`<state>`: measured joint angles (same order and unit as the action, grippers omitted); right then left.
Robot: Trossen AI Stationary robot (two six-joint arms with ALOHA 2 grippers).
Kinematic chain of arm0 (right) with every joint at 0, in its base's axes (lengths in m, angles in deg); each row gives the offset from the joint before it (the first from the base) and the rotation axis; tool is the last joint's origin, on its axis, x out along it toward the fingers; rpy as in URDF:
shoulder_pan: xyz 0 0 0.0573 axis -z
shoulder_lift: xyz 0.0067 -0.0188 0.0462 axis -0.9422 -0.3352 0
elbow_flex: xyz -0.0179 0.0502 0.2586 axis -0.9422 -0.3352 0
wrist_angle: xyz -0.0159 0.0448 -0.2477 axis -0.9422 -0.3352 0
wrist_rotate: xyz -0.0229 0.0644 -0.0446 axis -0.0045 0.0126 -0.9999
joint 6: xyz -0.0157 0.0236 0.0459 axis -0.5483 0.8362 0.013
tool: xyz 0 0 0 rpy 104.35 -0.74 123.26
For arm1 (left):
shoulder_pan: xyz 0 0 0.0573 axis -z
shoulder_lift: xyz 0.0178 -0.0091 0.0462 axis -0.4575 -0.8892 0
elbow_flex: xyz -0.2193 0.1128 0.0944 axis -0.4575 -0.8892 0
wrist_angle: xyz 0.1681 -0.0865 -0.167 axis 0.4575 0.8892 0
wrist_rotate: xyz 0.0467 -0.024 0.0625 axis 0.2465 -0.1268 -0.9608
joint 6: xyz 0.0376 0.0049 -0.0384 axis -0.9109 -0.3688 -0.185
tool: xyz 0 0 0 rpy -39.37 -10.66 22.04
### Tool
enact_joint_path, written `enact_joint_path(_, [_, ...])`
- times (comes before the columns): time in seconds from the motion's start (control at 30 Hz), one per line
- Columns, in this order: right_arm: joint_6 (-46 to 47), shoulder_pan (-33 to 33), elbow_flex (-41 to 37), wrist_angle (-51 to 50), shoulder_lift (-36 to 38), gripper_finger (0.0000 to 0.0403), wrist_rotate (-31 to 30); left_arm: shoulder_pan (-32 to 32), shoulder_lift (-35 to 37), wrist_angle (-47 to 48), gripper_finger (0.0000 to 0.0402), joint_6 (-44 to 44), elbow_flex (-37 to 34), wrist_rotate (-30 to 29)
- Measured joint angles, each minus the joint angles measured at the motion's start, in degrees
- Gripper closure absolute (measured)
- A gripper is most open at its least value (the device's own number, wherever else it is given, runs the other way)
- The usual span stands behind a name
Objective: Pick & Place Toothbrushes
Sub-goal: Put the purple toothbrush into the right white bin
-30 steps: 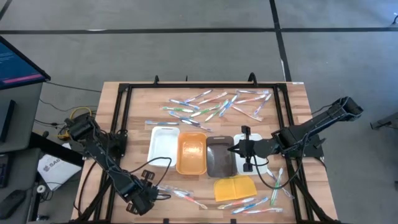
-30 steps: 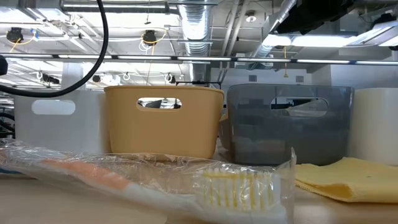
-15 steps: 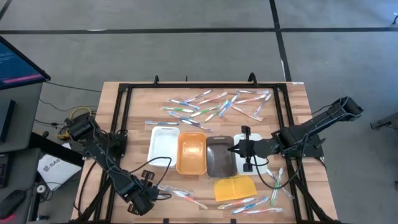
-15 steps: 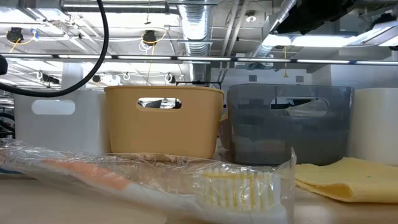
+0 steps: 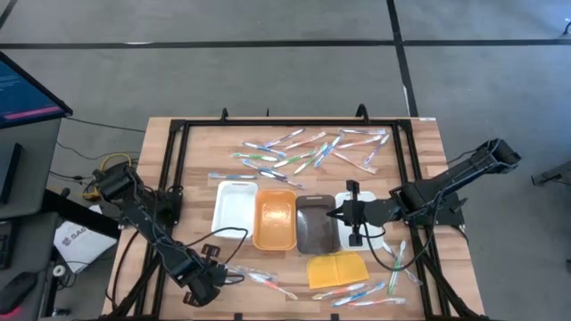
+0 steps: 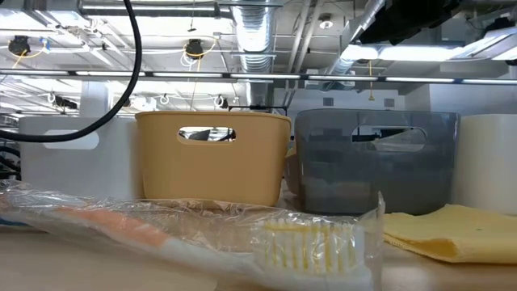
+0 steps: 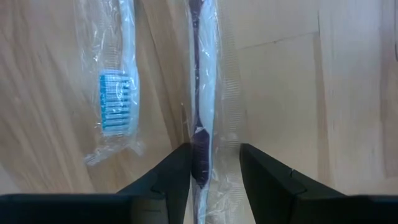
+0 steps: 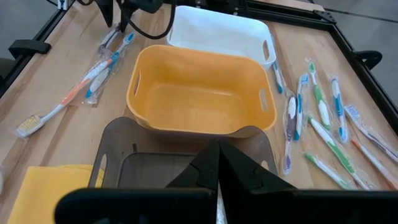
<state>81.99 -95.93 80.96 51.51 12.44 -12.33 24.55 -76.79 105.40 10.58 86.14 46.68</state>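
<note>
Wrapped toothbrushes lie flat on the wooden table in three groups: far middle (image 5: 312,150), near left (image 5: 259,279) and near right (image 5: 361,292). My left gripper (image 5: 212,278) points down at the near-left group. It is open, with its fingers on either side of a purple-handled toothbrush (image 7: 200,93) in clear wrap. A white toothbrush with blue bristles (image 7: 117,99) lies beside that one. My right gripper (image 5: 335,214) is shut with nothing in it and hangs above the grey tray (image 5: 317,225).
A white tray (image 5: 235,203), an orange tray (image 5: 275,219) and the grey tray stand side by side mid-table. Another white container (image 5: 375,239) is under the right arm. A yellow pad (image 5: 337,269) lies near the front edge. A black frame (image 5: 178,169) borders the table.
My left arm has sunk slightly toward the near-left toothbrushes. Its cable hangs lower in the low view. The toothbrushes and the right arm have kept still.
</note>
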Motion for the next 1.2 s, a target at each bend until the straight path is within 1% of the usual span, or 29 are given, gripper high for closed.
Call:
enact_joint_path(0.13, [0.01,0.00,0.00,0.02,0.00,0.0403,0.00,0.00,0.00,0.12,0.0294,0.50,-0.04,0.14])
enact_joint_path(0.27, [0.00,0.00,0.00,0.04,0.00,0.0403,0.00,-0.01,0.07,0.10,0.0345,0.66,-0.08,1.15])
enact_joint_path(0.33, [0.02,0.00,0.00,0.06,0.00,0.0403,0.00,0.00,0.24,0.04,0.0377,0.92,-0.14,2.50])
enact_joint_path(0.37, [0.01,0.00,0.00,0.07,0.00,0.0403,0.00,0.00,0.46,0.06,0.0386,1.56,-0.18,3.29])
enact_joint_path(0.5, [-0.34,0.02,0.00,0.09,0.00,0.0403,0.00,0.02,1.99,0.36,0.0386,3.88,-0.29,3.01])
enact_joint_path(0.63, [-0.48,0.02,0.00,0.12,0.00,0.0403,0.00,0.02,5.38,0.46,0.0392,6.51,-0.28,1.29])
enact_joint_path(0.77, [-0.48,0.02,0.00,0.25,0.00,0.0403,0.00,0.04,10.98,0.31,0.0391,8.13,-0.26,-5.61])
enact_joint_path(0.87, [-0.52,0.02,0.00,0.52,0.00,0.0403,-0.02,0.04,15.54,-0.53,0.0391,8.72,-0.24,-12.73])
enact_joint_path(0.93, [-0.51,0.01,0.00,0.57,0.00,0.0403,0.00,0.02,18.38,-1.92,0.0392,7.48,-0.24,-17.44])
enact_joint_path(1.07, [-0.31,-0.15,0.00,0.57,0.00,0.0403,-0.02,0.01,22.52,-6.58,0.0392,0.65,-0.22,-26.18])
enact_joint_path(1.2, [-0.02,-1.38,0.00,1.57,0.00,0.0403,-0.02,-0.08,24.45,-13.89,0.0392,-9.89,-0.17,-31.46])
